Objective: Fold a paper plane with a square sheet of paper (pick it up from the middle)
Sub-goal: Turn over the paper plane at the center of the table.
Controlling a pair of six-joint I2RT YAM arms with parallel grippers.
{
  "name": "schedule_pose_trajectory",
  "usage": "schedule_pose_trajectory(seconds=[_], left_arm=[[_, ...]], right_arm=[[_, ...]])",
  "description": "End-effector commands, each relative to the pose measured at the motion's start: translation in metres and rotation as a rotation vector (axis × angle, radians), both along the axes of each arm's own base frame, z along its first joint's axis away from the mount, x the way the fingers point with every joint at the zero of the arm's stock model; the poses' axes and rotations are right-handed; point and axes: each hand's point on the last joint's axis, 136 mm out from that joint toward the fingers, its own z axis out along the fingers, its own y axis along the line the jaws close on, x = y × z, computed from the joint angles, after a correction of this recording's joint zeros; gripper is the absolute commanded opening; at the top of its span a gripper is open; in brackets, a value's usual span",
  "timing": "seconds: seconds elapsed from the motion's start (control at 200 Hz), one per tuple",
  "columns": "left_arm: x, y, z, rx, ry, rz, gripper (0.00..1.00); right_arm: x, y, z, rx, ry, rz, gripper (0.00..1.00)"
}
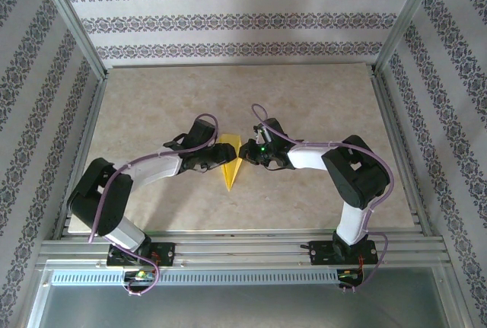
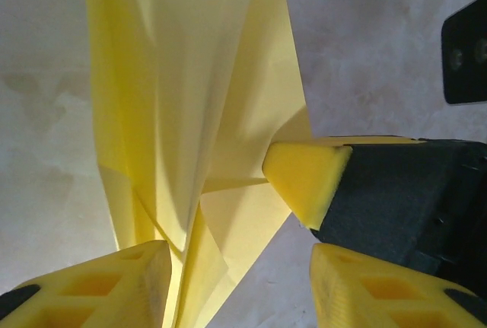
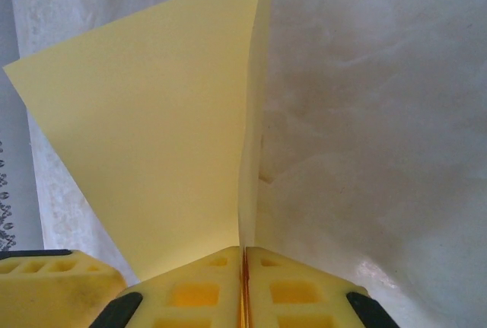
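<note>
The square sheet of paper is folded into a slim yellow paper plane (image 1: pixel 231 170), whose sharp point faces the table's near edge. My right gripper (image 1: pixel 247 151) is shut on its upper right edge. In the right wrist view the paper (image 3: pixel 167 130) stands up from between the closed pads (image 3: pixel 289 290). My left gripper (image 1: pixel 215 157) is at the plane's left side. In the left wrist view its jaws stand apart around the layered folds (image 2: pixel 190 115). The left finger (image 2: pixel 114 282) touches the paper and the right finger (image 2: pixel 373 286) is clear of it. The right gripper's fingertip (image 2: pixel 304 179) presses the paper's edge.
The beige marbled tabletop (image 1: pixel 319 100) lies inside an aluminium frame (image 1: pixel 396 31) with patterned walls behind. Both arms bend inward and meet at the table's middle. A black part of the right arm (image 2: pixel 464 50) hangs close beside the left gripper.
</note>
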Motion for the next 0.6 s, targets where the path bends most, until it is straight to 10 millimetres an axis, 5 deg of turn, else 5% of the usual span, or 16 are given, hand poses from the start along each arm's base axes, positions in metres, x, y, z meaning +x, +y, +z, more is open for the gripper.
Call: schedule_pose_trajectory(seconds=[0.0, 0.595], left_arm=[[0.001, 0.008, -0.012, 0.081, 0.028, 0.038, 0.52], [-0.006, 0.018, -0.046, 0.144, 0.101, 0.068, 0.70]], right_arm=[[0.000, -0.003, -0.006, 0.002, -0.002, 0.013, 0.12], [-0.003, -0.017, -0.026, -0.030, 0.055, -0.034, 0.10]])
